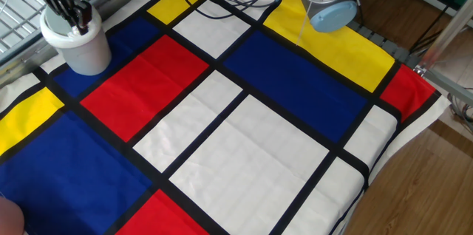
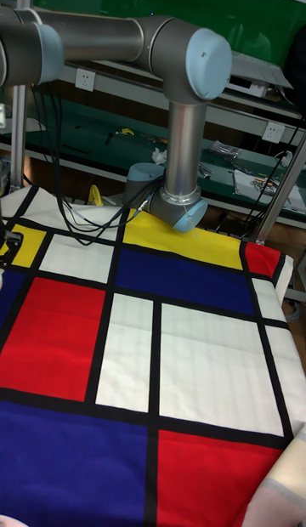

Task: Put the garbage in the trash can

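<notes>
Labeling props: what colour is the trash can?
Plain white trash can, clearest in the fixed view.

The trash can [image 1: 80, 43] is seen as smooth, matt white plastic; beneath it, a matt woven cloth [image 1: 244, 131] with faint creases is spread; right of the cloth, glossy wood flooring [image 1: 429, 191] is shown; the arm [image 2: 183, 110] is finished in brushed grey metal.

- Table [image 1: 384, 128] draped in cloth [image 1: 244, 131] of red, blue, yellow and white blocks, black-lined.
- White cup [image 1: 81, 46] stands on cloth at ten o'clock.
</notes>
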Tool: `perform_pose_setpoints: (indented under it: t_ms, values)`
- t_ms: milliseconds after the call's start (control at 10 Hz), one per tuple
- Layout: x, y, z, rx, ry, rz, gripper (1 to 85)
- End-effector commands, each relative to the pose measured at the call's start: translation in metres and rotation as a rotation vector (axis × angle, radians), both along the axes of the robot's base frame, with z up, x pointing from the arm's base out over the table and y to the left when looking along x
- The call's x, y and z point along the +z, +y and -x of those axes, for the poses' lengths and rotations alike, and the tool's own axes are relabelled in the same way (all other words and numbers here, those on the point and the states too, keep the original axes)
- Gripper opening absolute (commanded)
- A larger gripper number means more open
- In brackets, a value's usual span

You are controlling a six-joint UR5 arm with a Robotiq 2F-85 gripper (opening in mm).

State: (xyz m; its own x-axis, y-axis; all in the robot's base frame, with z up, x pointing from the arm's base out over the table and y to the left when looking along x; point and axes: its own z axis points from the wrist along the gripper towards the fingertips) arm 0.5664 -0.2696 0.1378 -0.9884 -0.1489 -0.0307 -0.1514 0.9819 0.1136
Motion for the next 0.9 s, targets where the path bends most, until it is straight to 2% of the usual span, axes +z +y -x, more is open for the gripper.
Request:
perform_pose_setpoints:
  t_ms: [0, 200, 400, 500, 800]
  values:
    - [0.003, 0.001, 0.003, 0.029, 0.009, -0.008, 33.7]
    - [0.003, 0.002, 0.004, 0.026, 0.009, -0.014, 32.3]
    - [0.005, -0.005, 0.002, 0.032, 0.007, 0.006, 31.3]
    - [0.005, -0.012, 0.001, 0.052, 0.001, 0.030, 31.7]
    - [0.008, -0.006, 0.002, 0.058, 0.003, 0.019, 34.7]
